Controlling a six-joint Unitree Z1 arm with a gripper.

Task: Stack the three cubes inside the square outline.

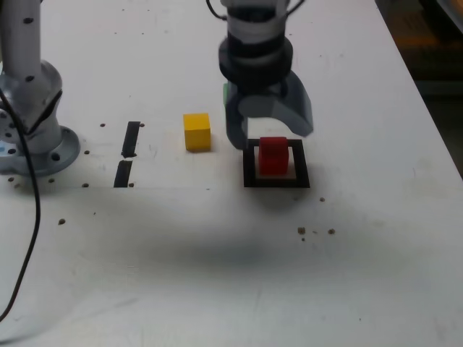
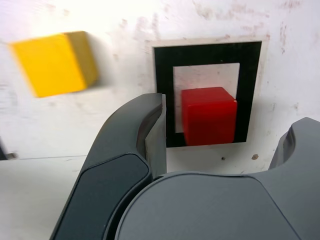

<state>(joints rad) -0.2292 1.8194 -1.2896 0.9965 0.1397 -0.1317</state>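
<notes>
The white worktop (image 1: pixel 217 289), scuffed and dotted with small dark marks, fills most of the exterior view. The grey and black robot arm (image 1: pixel 255 54) comes down from the top centre of that view, blurred, ending in the dark grey, curved-fingered gripper (image 2: pixel 227 117). The gripper stands wide open above the worktop, its fingers well apart, holding nothing; in the wrist view the red cube shows in the gap between them.

The square outline of black tape with a white interior (image 1: pixel 249 179) lies right of centre in the exterior view. The solid red cube (image 1: pixel 273 157) sits inside it there, and the wrist view shows it toward one side of the interior. The solid yellow cube (image 1: pixel 197 133) rests on the worktop, apart from the outline, to its left in the exterior view. Further left lie two short black tape strips (image 1: pixel 131 139), end to end. A sliver of green (image 1: pixel 225 92) shows beside the gripper, mostly hidden behind it.
</notes>
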